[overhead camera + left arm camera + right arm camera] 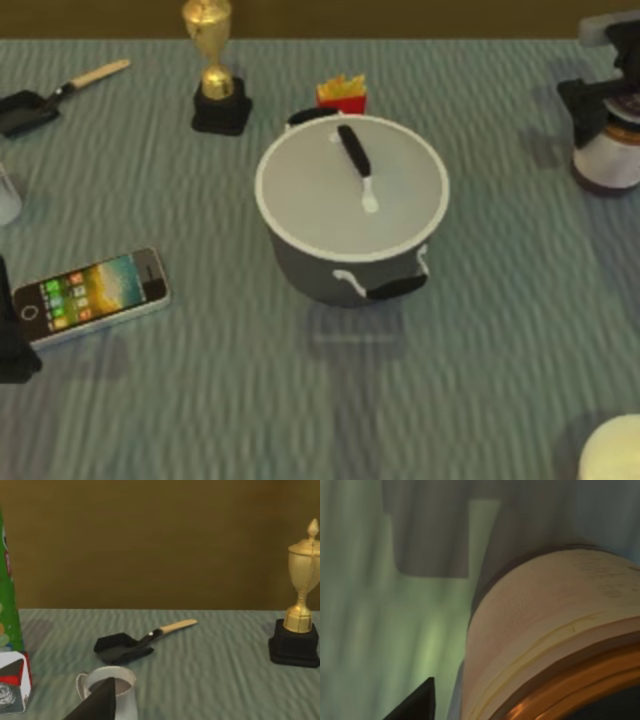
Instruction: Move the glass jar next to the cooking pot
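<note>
right pincer [612,105] atop glass jar [610,160], far right

glass jar [608,160] – upright, far right | cooking pot [350,210] – lidded, centre, well apart

Gold trophy [217,68]; fries carton [342,94]; smartphone [92,295]; black spatula [45,98]; mug [111,690]; pale round object [615,452].
</note>
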Motion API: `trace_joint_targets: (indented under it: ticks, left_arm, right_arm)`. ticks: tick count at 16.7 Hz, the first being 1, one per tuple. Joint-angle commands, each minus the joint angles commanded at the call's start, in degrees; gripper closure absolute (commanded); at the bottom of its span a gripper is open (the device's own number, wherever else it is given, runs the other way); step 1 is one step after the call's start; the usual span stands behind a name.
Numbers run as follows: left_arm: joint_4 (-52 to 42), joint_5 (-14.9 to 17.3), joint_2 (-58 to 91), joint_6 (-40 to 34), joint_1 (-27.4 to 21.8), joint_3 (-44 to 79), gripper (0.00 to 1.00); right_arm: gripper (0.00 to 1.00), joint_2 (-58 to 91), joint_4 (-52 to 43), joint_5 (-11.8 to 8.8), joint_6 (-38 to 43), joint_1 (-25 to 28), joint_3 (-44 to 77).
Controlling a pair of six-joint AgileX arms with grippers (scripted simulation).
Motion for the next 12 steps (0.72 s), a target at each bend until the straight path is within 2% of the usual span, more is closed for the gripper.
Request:
trace_joint_targets:
  ticks: [1,12]
  left_arm:
    - [0.0,0.0,0.0,0.0,0.0,0.0,0.0]
    - [0.0,0.0,0.0,0.0,0.0,0.0,0.0]
  right_arm:
    - [0.0,0.0,0.0,0.0,0.0,0.0,0.0]
    - [0.83,0.0,0.0,0.0,0.0,0.0,0.0]
